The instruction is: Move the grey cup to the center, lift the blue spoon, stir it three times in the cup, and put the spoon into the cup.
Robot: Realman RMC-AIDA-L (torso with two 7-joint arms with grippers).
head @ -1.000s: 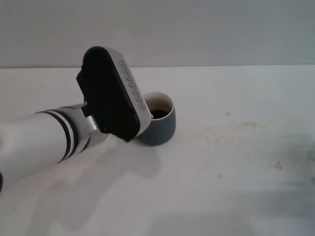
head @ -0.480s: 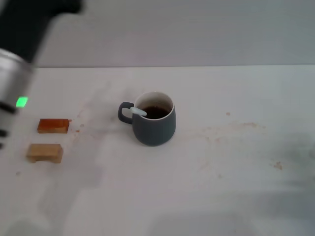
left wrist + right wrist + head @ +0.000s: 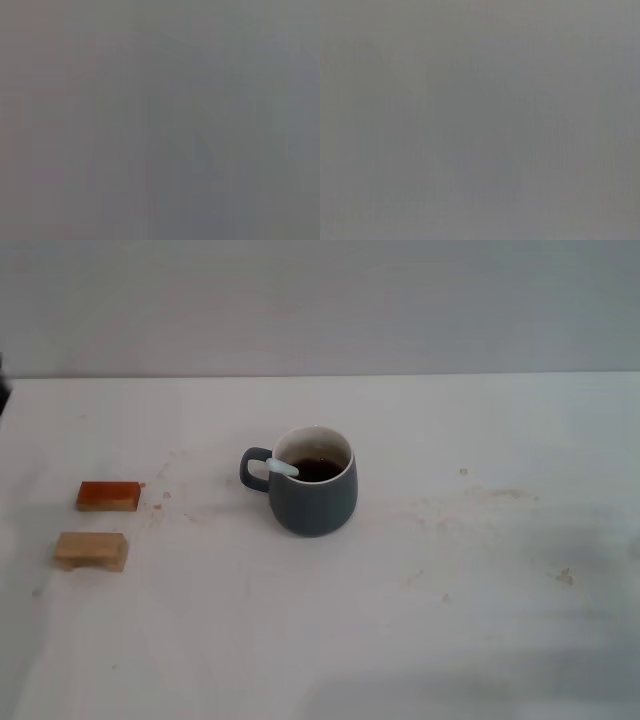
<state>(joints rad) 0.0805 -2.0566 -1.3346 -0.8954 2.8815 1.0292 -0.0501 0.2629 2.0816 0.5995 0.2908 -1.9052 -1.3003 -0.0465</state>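
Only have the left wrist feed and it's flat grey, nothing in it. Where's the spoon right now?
Observer: In the head view the blue spoon sits in the grey cup, with its pale handle leaning on the rim above the cup's loop handle.
Operator: And the cup?
Observer: It stands upright near the middle of the table, with dark liquid inside and its loop handle toward the robot's left.
Operator: Any end effector near it?
Observer: None. No end effector shows in the head view, and the right wrist view is as blank as yours.
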